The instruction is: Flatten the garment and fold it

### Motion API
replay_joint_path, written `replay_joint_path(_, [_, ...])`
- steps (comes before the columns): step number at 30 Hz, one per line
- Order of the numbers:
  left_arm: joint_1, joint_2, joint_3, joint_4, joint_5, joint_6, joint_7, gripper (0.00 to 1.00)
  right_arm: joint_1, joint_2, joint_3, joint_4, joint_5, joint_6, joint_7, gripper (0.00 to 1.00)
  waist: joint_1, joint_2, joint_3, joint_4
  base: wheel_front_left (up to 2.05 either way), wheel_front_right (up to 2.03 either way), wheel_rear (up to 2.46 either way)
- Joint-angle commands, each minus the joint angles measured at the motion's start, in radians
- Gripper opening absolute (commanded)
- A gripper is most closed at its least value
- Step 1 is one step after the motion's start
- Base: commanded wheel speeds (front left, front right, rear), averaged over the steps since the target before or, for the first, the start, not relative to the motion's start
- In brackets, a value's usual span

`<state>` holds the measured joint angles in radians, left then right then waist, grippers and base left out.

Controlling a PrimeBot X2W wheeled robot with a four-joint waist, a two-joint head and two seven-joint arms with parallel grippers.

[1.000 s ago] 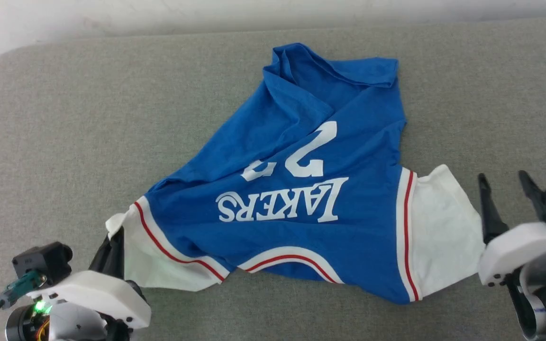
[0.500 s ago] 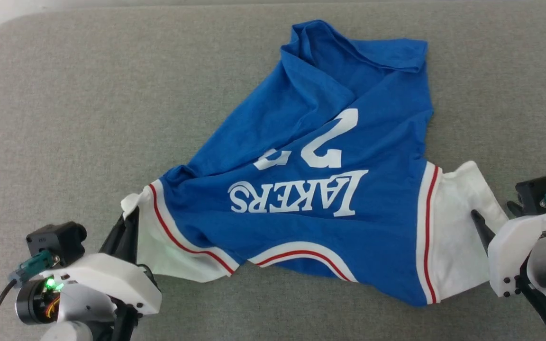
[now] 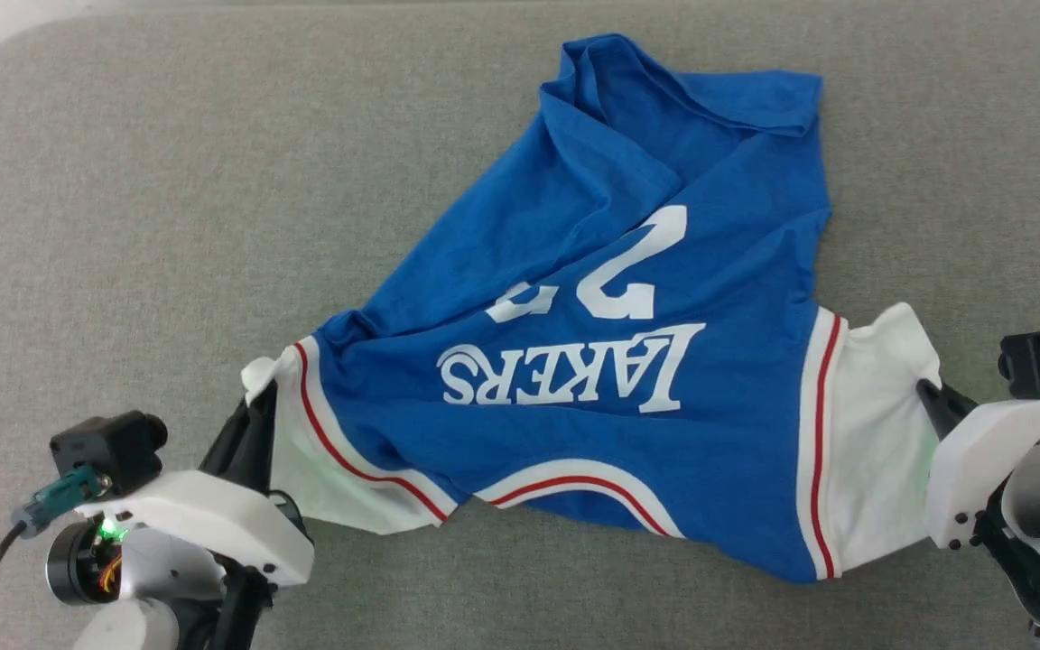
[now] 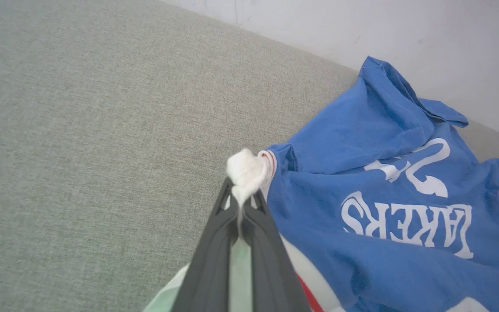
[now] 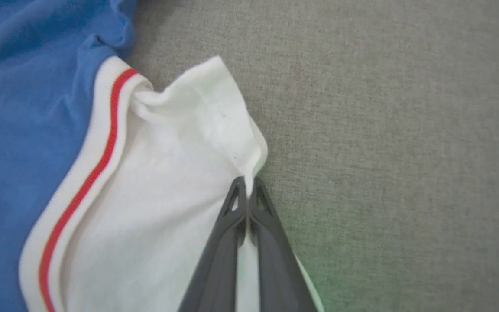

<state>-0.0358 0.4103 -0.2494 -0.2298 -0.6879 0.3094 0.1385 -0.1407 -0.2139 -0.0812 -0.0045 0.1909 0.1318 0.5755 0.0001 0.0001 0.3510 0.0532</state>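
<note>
- Fabric, grey and woven, covers the bench (image 3: 123, 226) on which the garment (image 3: 574, 388) lies spread but rumpled.
- The garment is royal blue with the white print facing up; "LAKERS" and the digits read upside down in the head view, with the second digit half lost in a fold.
- Its far end is bunched and folded over on itself, and creases run slantwise across the blue body.
- The neck trim, white with a red stripe, lies at the near edge, toward the robot.
- The left claw (image 3: 258, 406) is pressed together on the left-hand sleeve (image 3: 303, 478); in the left wrist view a white wad of cloth sticks out past the tips of the left claw (image 4: 241, 195).
- The right claw (image 3: 928, 394) is pinching the outer hem of the right-hand sleeve (image 3: 881, 451); in the right wrist view the right claw (image 5: 247, 184) has its fingers closed tip to tip with the white edge caught between them.
- Both sleeves lie low against the bench, each bordered by red-and-white striped trim where it meets the blue.
</note>
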Motion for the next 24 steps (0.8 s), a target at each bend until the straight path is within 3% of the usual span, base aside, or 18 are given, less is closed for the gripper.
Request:
replay_joint_path(1, [-0.015, -0.004, 0.009, 0.001, -0.010, -0.008, -0.012, 0.00, -0.017, 0.015, -0.012, 0.006, -0.002, -0.001, -0.027, 0.00, -0.0001, -0.0001, -0.022, -0.016, 0.00, 0.00, 0.00])
replay_joint_path(12, [-0.092, -0.014, 0.057, -0.045, -0.056, -0.046, -0.052, 0.00, -0.174, 0.113, -0.037, -0.128, 0.052, -0.001, -0.201, 0.00, -0.0001, -0.0001, -0.133, -0.066, 0.00, 0.00, 0.00])
replay_joint_path(18, [-0.274, -0.004, 0.062, -0.066, -0.063, -0.062, -0.011, 0.00, -0.359, 0.135, -0.006, -0.181, 0.079, -0.001, -0.255, 0.00, -0.0001, -0.0001, -0.189, -0.088, 0.00, 0.00, 0.00])
replay_joint_path(24, [-0.504, -0.013, 0.033, 0.006, -0.077, -0.079, 0.067, 0.00, -0.550, 0.128, 0.067, -0.151, 0.063, -0.001, -0.242, 0.00, -0.0001, -0.0001, -0.230, -0.097, 0.00, 0.00, 0.00])
